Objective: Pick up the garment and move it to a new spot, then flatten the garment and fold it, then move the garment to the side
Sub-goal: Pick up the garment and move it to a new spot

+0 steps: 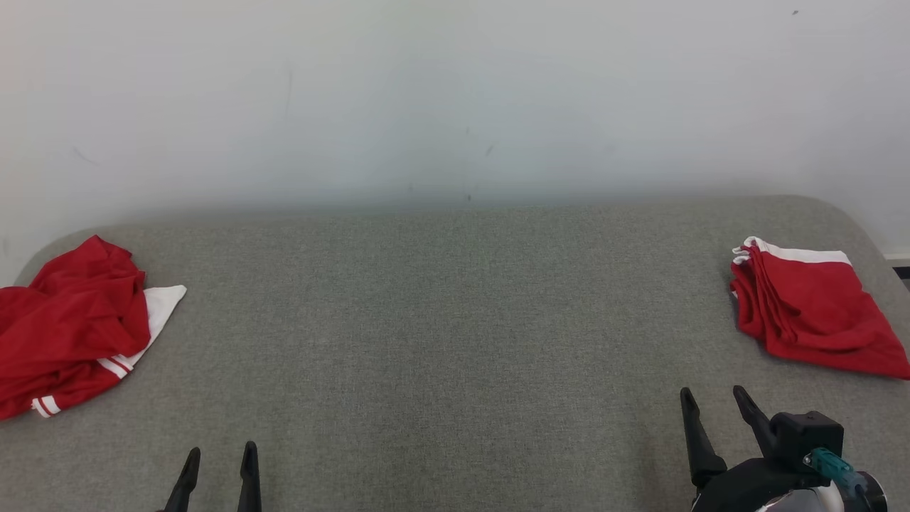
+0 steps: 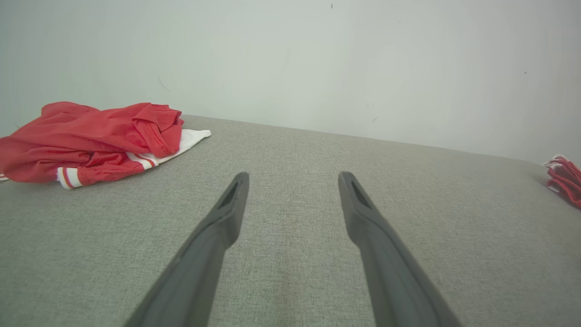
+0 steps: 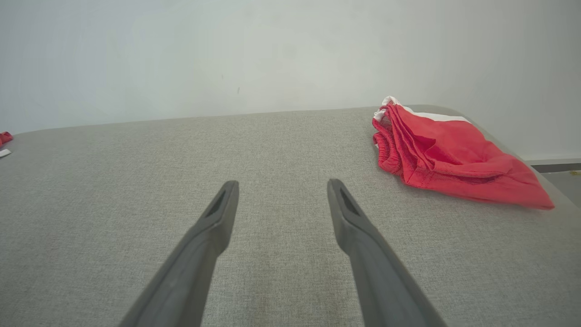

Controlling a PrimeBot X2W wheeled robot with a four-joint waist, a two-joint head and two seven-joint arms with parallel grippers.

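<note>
The left end effector (image 1: 219, 459), a pair of long dark fingers, stands spread wide and empty at the lower left of the head view, over the near edge of a grey woven fabric surface (image 1: 455, 341) with rounded far corners. The right end effector (image 1: 713, 398), at the lower right, is also spread wide and holds nothing. Its fingers lean slightly left. Both are over bare grey cloth and touch no clothing.

Out to the left, well apart from the left end effector, a crumpled red garment (image 1: 71, 320) lies heaped near the surface's left edge. It has white striped cuffs, and a white panel pokes out on its right side. Part of it runs off the edge of the view. Far to the right, beyond the right end effector and apart from it, a folded red garment (image 1: 810, 313) with a white band lies in a neat flat stack. A plain pale wall (image 1: 455, 92) rises behind everything.

The crumpled heap is probably the piece to be worked, since the other one already looks folded and set aside. Its cloth appears thin and sporty, so it is likely to be light, limp and a little slippery, draping and unfurling when lifted. A raised ridge at the top of the heap, or the thicker striped cuff at its near side, seems to offer the firmest pinch. A single loose layer could slide out of the fingers.
</note>
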